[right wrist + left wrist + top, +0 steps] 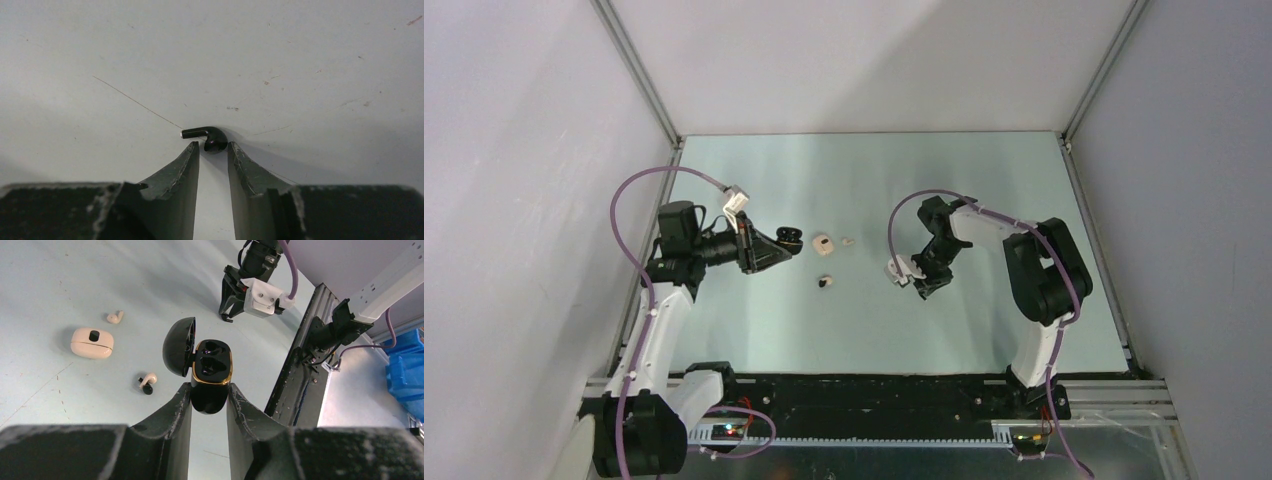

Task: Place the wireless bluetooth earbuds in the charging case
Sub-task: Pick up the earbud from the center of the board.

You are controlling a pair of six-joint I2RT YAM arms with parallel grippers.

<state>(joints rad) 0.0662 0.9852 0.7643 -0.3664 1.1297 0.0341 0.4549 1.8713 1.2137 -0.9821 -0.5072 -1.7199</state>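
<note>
We see the left gripper [209, 390] with its fingers [175, 410] pinching the lower body of a black charging case [212, 365], held clear above the bench [75, 280]. The case has a gold rim, and its lid is swung open to one side, showing two dark wells with nothing in them. On the bench beyond it lies a closed beige charging case [91, 342] with a dark dot on top. One pale beige earbud [115, 316] lies just beside that case, and a second beige earbud with a black one against it lies apart from the case, nearer the left arm. The right gripper [213, 147] points down at the bench, well to the right of the beige items. In its wrist view, a black earbud [216, 141] lies on the bench right at the fingertips, its rounded head in the narrow gap between them and its stem pointing off to the left. The right fingers [187, 165] stand close together but not touching. They do not yet press on the black earbud.
</note>
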